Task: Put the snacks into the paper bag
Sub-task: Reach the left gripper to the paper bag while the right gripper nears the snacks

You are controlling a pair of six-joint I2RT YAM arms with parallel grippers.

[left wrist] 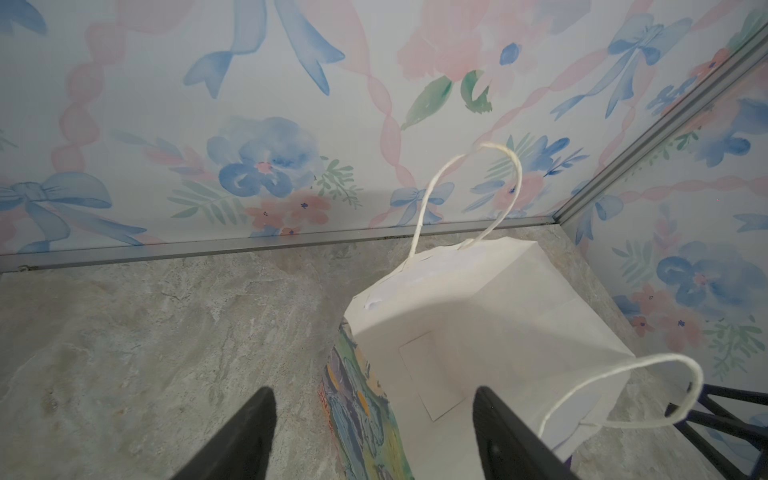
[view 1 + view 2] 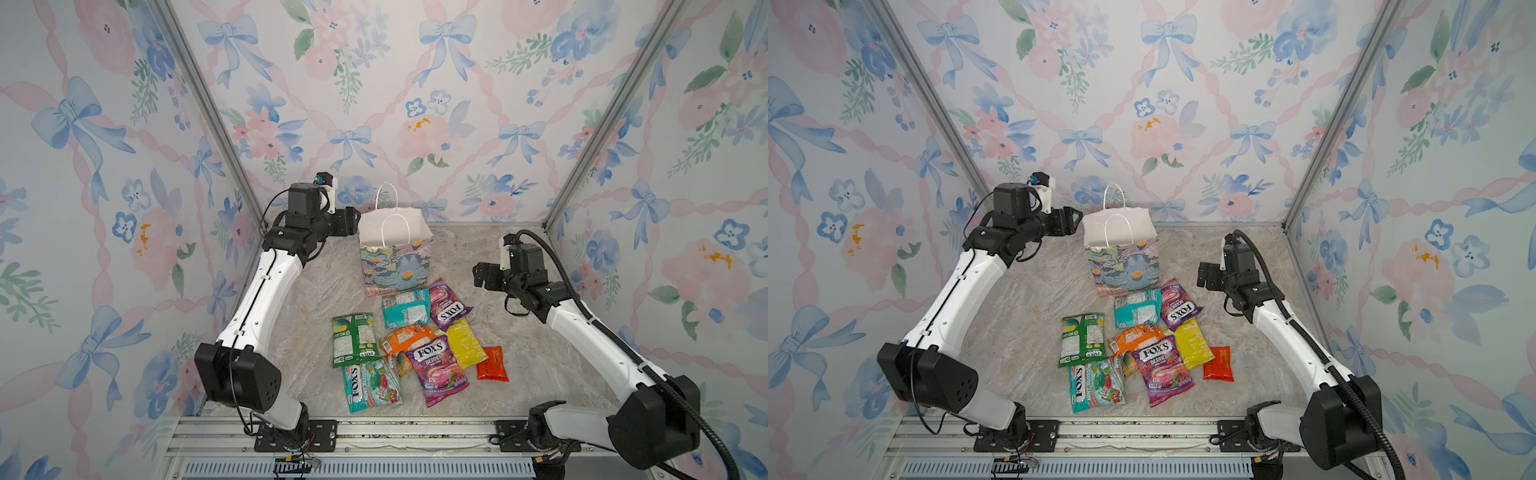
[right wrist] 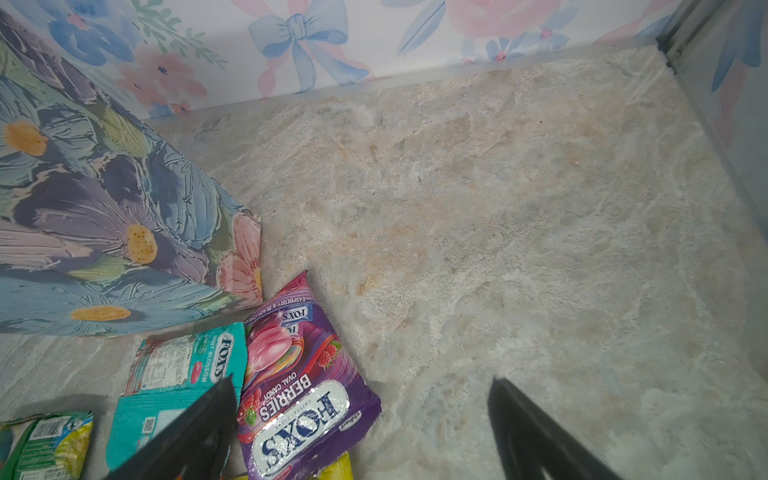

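Purple foil catches the eye: a FOX'S Berries pouch (image 3: 299, 386) lies flat on the surface (image 2: 540, 353) just off the front right corner of the paper bag (image 2: 395, 266), its long axis slanting away from the bag. The right arm's jaws hang apart and empty just above it, so that arm looks better placed. The other snacks (image 2: 415, 345) sprawl before the bag. The left arm's jaws, also apart, hover at the bag's left rim, gripping nothing.
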